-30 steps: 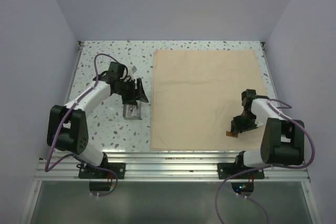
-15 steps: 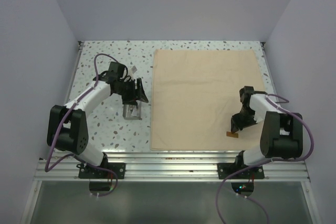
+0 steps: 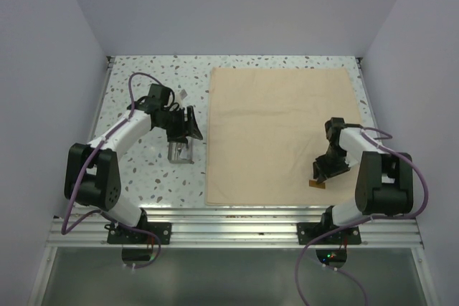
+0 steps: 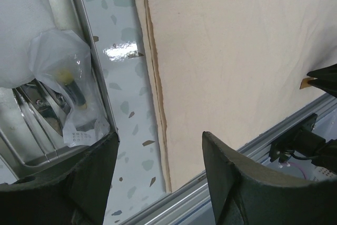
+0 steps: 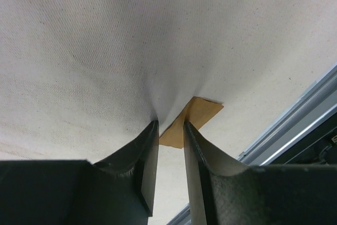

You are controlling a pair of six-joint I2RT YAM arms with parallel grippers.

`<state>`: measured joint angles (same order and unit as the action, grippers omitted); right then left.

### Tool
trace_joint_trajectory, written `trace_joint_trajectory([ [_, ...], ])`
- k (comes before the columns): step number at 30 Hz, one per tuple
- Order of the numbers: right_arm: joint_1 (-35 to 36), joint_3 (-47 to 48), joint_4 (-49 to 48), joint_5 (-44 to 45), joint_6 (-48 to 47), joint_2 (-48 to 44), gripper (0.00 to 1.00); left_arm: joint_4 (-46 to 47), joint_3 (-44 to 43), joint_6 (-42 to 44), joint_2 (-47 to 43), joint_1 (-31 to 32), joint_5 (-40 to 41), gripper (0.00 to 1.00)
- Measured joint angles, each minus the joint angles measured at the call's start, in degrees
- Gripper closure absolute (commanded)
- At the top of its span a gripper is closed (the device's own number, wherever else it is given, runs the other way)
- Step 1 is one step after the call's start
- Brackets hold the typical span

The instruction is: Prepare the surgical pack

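The tan cloth sheet (image 3: 283,134) lies flat on the right half of the table. My right gripper (image 3: 320,175) is down on its near right part. In the right wrist view its jaws (image 5: 171,127) stand a narrow gap apart, open, straddling a brown tag (image 5: 192,119) and a small pucker of cloth (image 5: 105,40). The metal tray (image 3: 181,153) sits left of the cloth. It holds white gauze (image 4: 21,30), a packet in a clear bag (image 4: 68,88) and steel instruments (image 4: 37,109). My left gripper (image 3: 188,125) hovers open just above the tray's right rim (image 4: 89,51), with nothing between its fingers (image 4: 247,183).
Speckled tabletop (image 4: 124,104) shows between the tray and the cloth's left hem (image 4: 155,88). An aluminium rail (image 3: 229,216) runs along the near edge. Walls enclose the table on the left, back and right.
The right gripper slid slightly left and away from me over the cloth, its jaws pinching closer and then parting a little. The left arm has not moved.
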<state>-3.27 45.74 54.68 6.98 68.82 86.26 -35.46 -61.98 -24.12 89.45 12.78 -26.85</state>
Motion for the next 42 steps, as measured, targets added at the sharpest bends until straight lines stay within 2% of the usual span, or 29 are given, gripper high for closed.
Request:
trace_joint_trajectory([
  [7, 0.37, -0.24, -0.09, -0.02, -0.02, -0.15, 0.76, -0.07, -0.33, 0.81, 0.09, 0.0, 0.0, 0.32],
  [17, 0.68, -0.39, -1.03, -0.44, -1.18, -0.02, 0.99, -0.07, -0.33, 0.96, 0.13, 0.0, 0.0, 0.32],
  [22, 2.64, 2.86, -0.35, 0.22, -3.5, 1.44, 1.0, -0.04, -0.33, 0.94, 0.13, 0.0, 0.0, 0.32],
  [35, 16.17, 21.05, 0.35, 2.75, -12.2, 4.57, 1.0, 0.33, -0.33, 0.76, 0.13, 0.0, -2.08, 0.31],
  [40, 17.68, 22.36, 1.64, 3.13, -12.04, 5.07, 0.52, 0.68, -0.33, 0.7, 0.13, 0.0, -3.13, 0.3],
  [42, 17.16, 19.69, 1.55, 3.04, -11.13, 4.44, 0.49, 0.74, -0.33, 0.66, 0.13, 0.0, -3.39, 0.31],
])
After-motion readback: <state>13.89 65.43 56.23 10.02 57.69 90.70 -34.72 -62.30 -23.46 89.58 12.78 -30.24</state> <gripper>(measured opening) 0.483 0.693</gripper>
